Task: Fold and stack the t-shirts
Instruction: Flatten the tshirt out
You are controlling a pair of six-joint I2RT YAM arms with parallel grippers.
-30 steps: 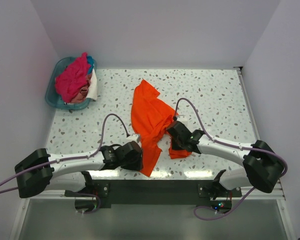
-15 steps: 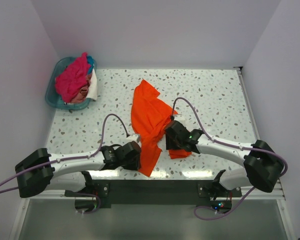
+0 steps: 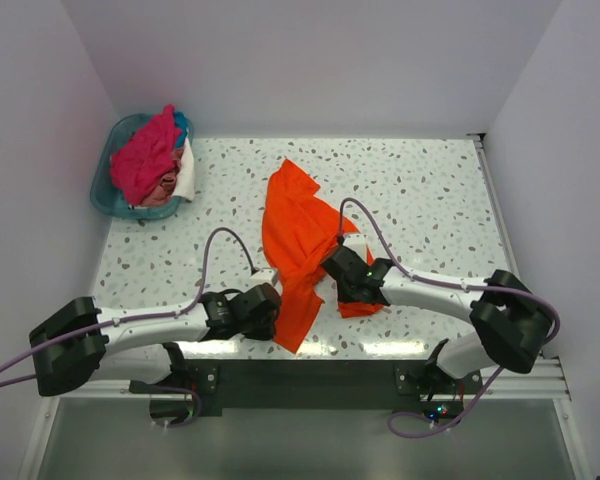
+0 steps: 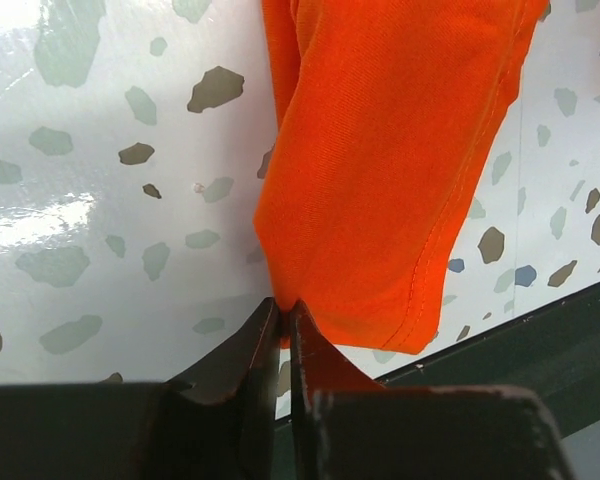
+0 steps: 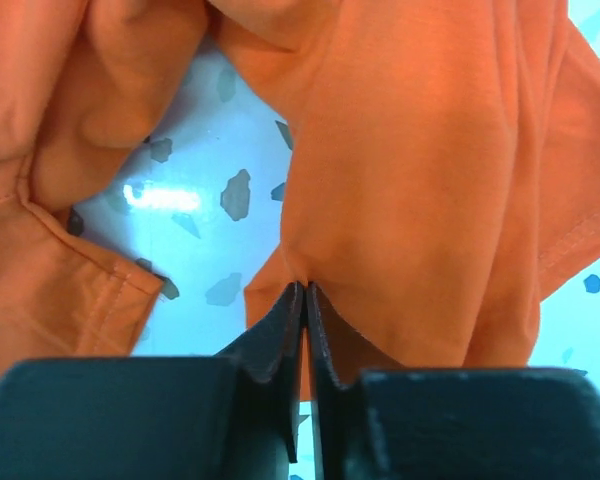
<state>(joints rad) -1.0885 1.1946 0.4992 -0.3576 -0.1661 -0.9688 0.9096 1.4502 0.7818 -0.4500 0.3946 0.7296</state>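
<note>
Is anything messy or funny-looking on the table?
Yes. The orange t-shirt lies bunched and twisted in a crooked strip, not flat, pinched by the left gripper and right gripper. The basket is heaped with crumpled shirts.

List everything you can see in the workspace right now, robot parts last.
orange t-shirt: one, bright orange, rumpled at mid-table between the arms
basket: one, teal, far left corner of the table
magenta-pink garment: one, magenta-pink, heaped on top in the basket
blue cloth: one, blue, in the basket, only a small part showing
white cloth: one, white, over the basket's right rim
table: one, white with grey speckles, under everything
left tool: one, black, shut on the orange t-shirt's near edge
right tool: one, black, shut on a fold of the orange t-shirt
</note>
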